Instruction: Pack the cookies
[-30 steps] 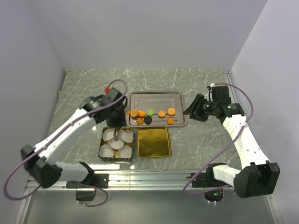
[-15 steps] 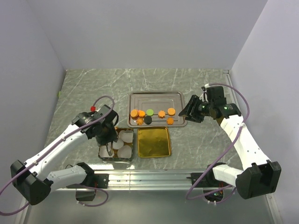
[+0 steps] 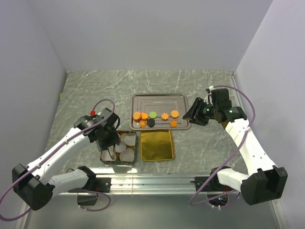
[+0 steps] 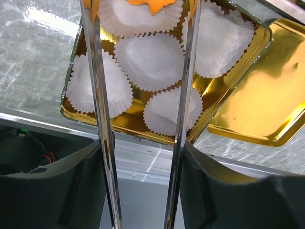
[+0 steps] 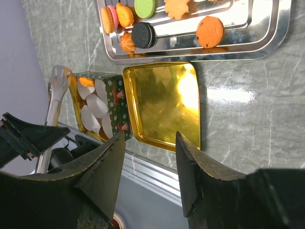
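Several cookies lie on a steel tray: orange discs and flowers, one green, one black, one pink-edged. One orange flower cookie lies in a white paper cup at the far end of the gold-lined tin. My left gripper is partly open, holding metal tongs above the tin, and the blades stand apart either side of that cookie. My right gripper is open and empty, hovering just right of the tray.
The tin's gold lid lies face up right of the tin, below the tray. Several white paper cups fill the tin. An aluminium rail runs along the near table edge. Grey walls enclose the table on three sides.
Over the last second my left arm drew back from near the tray and now hangs over the tin's left side with the tongs. My right gripper shifted slightly left toward the tray.
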Controlling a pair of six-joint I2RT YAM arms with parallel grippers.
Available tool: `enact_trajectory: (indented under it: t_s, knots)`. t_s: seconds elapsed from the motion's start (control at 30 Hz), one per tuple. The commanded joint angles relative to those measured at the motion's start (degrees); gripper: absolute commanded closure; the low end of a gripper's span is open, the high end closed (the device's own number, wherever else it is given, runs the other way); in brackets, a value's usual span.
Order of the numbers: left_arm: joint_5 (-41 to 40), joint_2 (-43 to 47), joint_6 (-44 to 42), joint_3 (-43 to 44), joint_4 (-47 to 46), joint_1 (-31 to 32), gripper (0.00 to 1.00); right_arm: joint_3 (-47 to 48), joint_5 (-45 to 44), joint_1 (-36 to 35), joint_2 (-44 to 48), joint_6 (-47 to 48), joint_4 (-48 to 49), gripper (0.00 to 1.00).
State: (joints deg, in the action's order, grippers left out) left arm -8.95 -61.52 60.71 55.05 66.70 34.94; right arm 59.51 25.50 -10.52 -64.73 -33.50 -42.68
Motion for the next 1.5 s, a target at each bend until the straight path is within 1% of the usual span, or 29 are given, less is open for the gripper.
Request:
enact_trajectory:
  t_s: [0.0,0.07,0.2,0.3,0.43,0.5,0.63,0.67,0.7,0.8,0.93,1.13,1.23,1.47]
  knots:
    - [-1.42,0.08,0.02,3.03,-0.17,-0.31,0.42,-0.09,-0.71,-0.29,1.54,1.15,0.05,0.46]
    - [-2.03,-0.27,-0.41,5.23,0.62,-0.22,0.43,0.00,-0.80,-0.29,1.54,1.41,-0.30,0.46]
    - [-3.26,-2.46,-2.52,13.14,2.12,-0.22,0.43,-0.27,-1.06,-0.29,1.71,1.50,-0.13,0.46]
    - [-3.36,-5.01,-5.07,17.54,1.42,-0.22,0.45,-0.36,-1.06,-0.29,1.80,1.33,-0.04,0.46]
    - [0.77,-8.52,-9.98,20.36,-4.81,-0.22,0.42,0.08,-1.41,-0.29,1.89,1.41,-0.30,0.46]
    - [4.46,-10.46,-12.97,21.68,-7.80,-0.22,0.41,0.43,-1.85,-0.20,2.06,1.68,-0.92,0.46]
    - [10.78,-16.51,-18.07,22.38,-12.98,-0.40,0.37,0.88,-2.64,-0.20,2.50,2.21,-1.97,0.46]
    - [12.28,-17.66,-18.69,22.73,-13.60,-0.83,0.37,0.79,-2.73,-0.20,2.68,2.21,-2.15,0.46]
    - [15.42,-19.67,-19.13,22.74,-15.18,-1.27,0.37,0.79,-2.99,-0.20,3.20,2.12,-2.15,0.46]
    - [20.00,-22.67,-20.19,23.09,-17.29,-3.38,0.37,0.26,-3.00,-0.11,3.99,1.77,-2.24,0.46]
    - [23.01,-25.13,-20.72,23.79,-17.75,-6.54,0.37,-0.62,-3.17,-0.11,4.79,0.98,-1.97,0.46]
    - [21.08,-28.39,-22.82,26.51,-14.41,-7.96,0.37,-1.59,-3.35,-0.02,5.05,0.27,-1.45,0.46]
    - [22.13,-29.01,-23.27,25.46,-15.01,-8.04,0.38,-1.76,-3.43,-0.02,4.79,0.10,-1.01,0.46]
    - [19.94,-29.98,-23.35,22.30,-14.93,-8.22,0.38,-1.50,-3.17,-0.02,3.47,0.19,-0.57,0.46]
